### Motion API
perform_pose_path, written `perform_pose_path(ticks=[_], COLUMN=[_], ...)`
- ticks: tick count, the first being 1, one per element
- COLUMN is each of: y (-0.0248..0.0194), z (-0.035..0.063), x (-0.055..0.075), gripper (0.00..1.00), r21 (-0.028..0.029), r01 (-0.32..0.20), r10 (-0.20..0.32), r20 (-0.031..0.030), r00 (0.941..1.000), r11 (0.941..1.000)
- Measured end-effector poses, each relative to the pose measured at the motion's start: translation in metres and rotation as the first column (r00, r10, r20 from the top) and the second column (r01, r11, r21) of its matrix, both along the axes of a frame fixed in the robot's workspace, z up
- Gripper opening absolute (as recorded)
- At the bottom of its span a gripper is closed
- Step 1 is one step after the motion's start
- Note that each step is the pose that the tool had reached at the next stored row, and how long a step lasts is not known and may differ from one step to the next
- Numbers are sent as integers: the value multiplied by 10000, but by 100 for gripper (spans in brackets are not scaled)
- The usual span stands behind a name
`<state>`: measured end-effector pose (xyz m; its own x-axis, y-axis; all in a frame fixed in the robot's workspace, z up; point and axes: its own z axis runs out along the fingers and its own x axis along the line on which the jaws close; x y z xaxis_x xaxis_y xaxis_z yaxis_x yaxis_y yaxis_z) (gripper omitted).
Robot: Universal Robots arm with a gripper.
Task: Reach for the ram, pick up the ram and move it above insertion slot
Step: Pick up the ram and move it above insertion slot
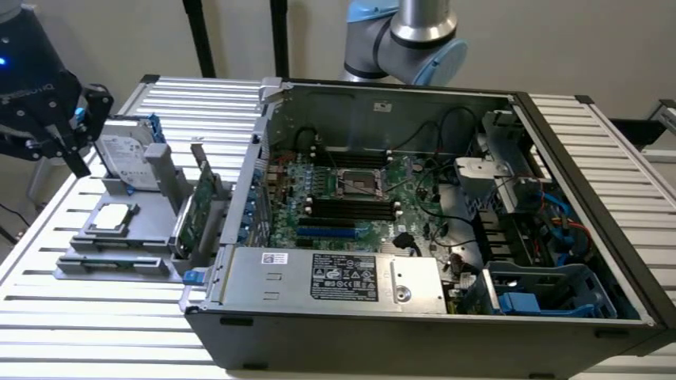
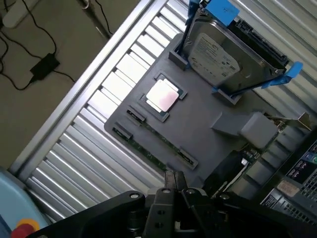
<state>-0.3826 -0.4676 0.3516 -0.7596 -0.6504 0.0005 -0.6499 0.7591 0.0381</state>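
Note:
The ram (image 2: 150, 150) is a thin green stick standing on its long side in a groove along one edge of the grey parts holder (image 2: 198, 124). My gripper (image 2: 173, 178) hangs well above that holder with its two black fingers pressed together and nothing between them. In the exterior view the gripper (image 1: 74, 161) is at the far left, beside the hard drive and apart from the ram. The insertion slot (image 1: 354, 209) is one of several long black sockets on the motherboard inside the open computer case (image 1: 423, 348).
On the holder (image 1: 158, 261) stand a silver hard drive (image 1: 129, 162) with blue rails, a square processor (image 1: 111, 219) and an upright green expansion card (image 1: 195, 214). Cables and drive cages crowd the case's right side. A short blue slot (image 1: 332, 233) lies beside the black sockets.

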Motion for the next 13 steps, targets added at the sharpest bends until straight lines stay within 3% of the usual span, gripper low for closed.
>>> perform_pose_path(ticks=[4, 7, 13], y=[0, 0, 0], z=[0, 0, 0], x=[0, 1, 1], gripper=[11, 11, 11], r21=[0, -1, -21], r01=[-719, -1267, -2344], r10=[719, 1267, 2344], r20=[1, 8, 107], r00=[9974, 9919, 9721], r11=[9974, 9919, 9721])
